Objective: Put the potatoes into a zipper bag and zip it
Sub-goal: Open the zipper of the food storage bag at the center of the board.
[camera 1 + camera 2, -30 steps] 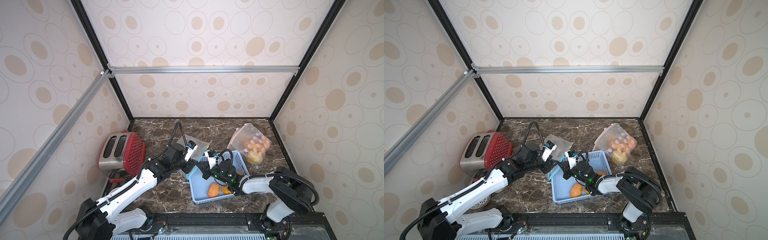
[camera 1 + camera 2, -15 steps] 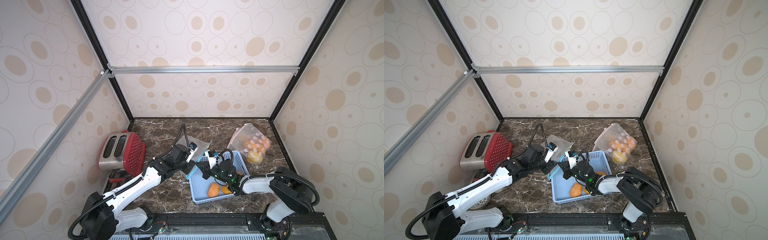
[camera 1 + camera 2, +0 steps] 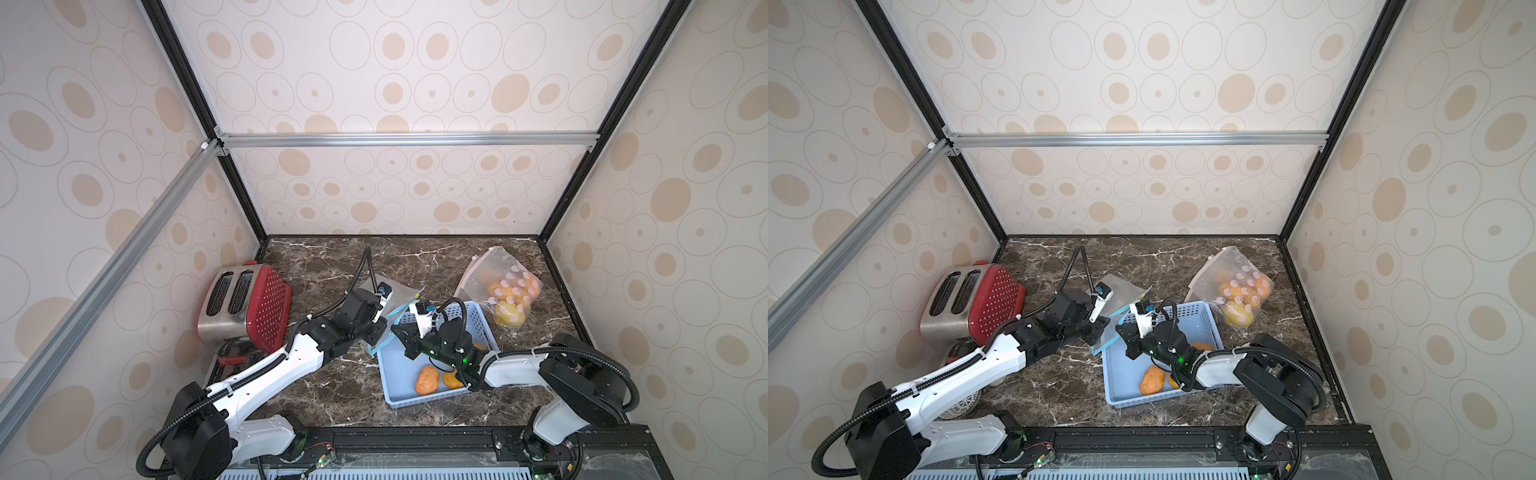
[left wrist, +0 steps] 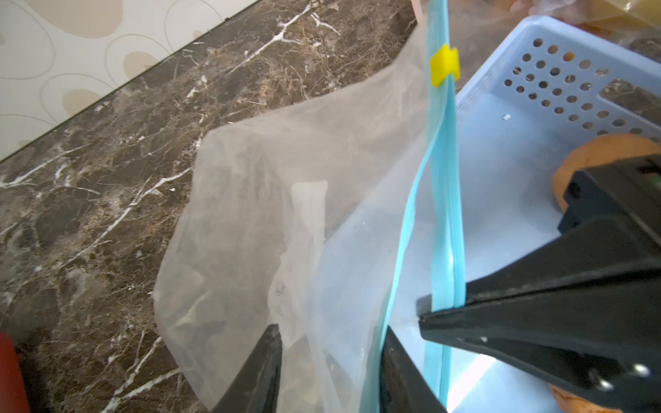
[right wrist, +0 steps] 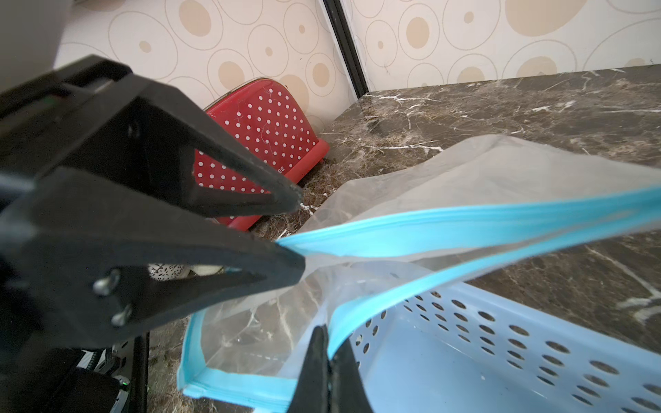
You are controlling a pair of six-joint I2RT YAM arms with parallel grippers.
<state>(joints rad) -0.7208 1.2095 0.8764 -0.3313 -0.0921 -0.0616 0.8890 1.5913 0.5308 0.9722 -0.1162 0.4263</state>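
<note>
maybe half-open left hand [image 4: 331, 334] astride bag [image 4: 286, 161]

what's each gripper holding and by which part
Right gripper: shut on the empty zipper bag, pinching its blue zip strip. Left gripper: holds nothing, jaws apart astride the bag's other lip.

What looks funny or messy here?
The empty zipper bag hangs crooked over a corner of the blue basket, its blue strip gaping open. The right claw pinches that strip; the left claw sits open around the bag's edge. Nothing looks spilled or broken.
</note>
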